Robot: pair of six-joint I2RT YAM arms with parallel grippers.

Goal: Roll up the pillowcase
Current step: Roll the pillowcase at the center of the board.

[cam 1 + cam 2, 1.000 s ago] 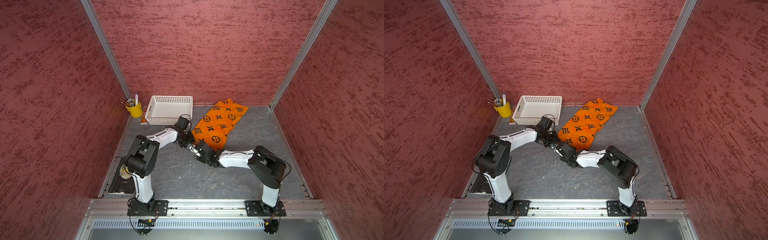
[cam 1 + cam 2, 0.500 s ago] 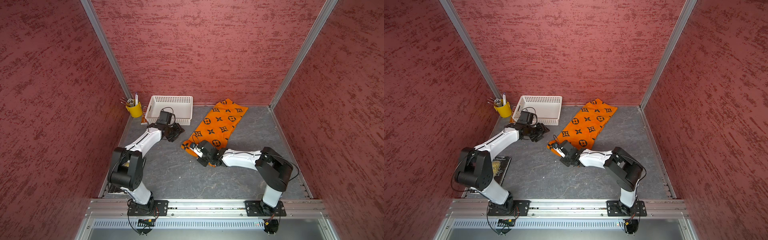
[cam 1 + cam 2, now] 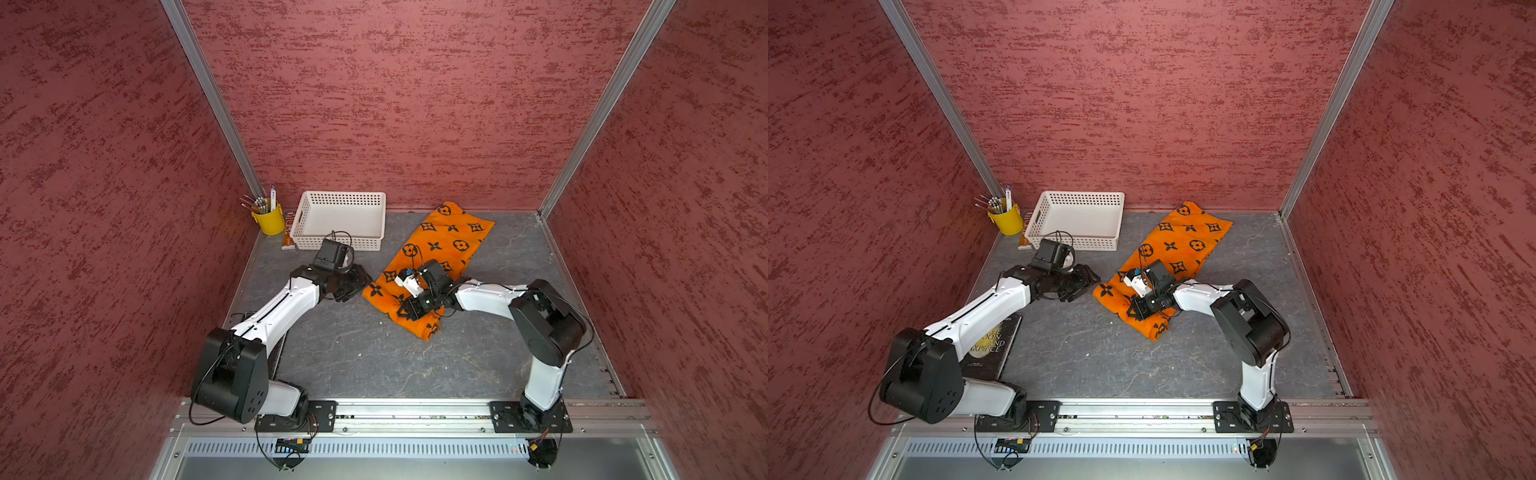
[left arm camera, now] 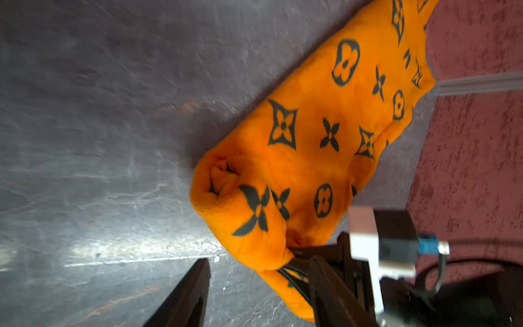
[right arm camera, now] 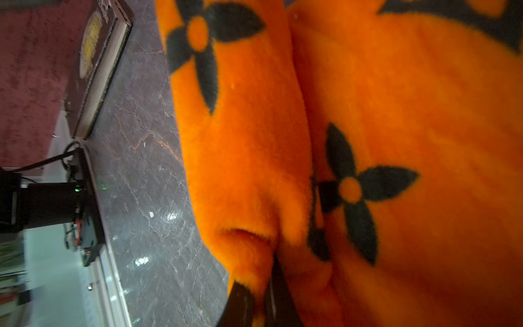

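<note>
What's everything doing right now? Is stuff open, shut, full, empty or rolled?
pillowcase: end nearest the robot rolled up, the rest lying flat.
left fingers: open, holding nothing.
right fingers: shut on the pillowcase roll.
white basket: upright, empty.
yellow cup: upright, holding pens.
book: closed, lying flat.

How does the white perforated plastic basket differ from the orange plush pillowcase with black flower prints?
The white perforated plastic basket is rigid and boxy; the orange plush pillowcase is soft fabric. Nothing grips the basket; the right gripper pinches the pillowcase's rolled near end. Both rest on the grey table near the back wall.
</note>
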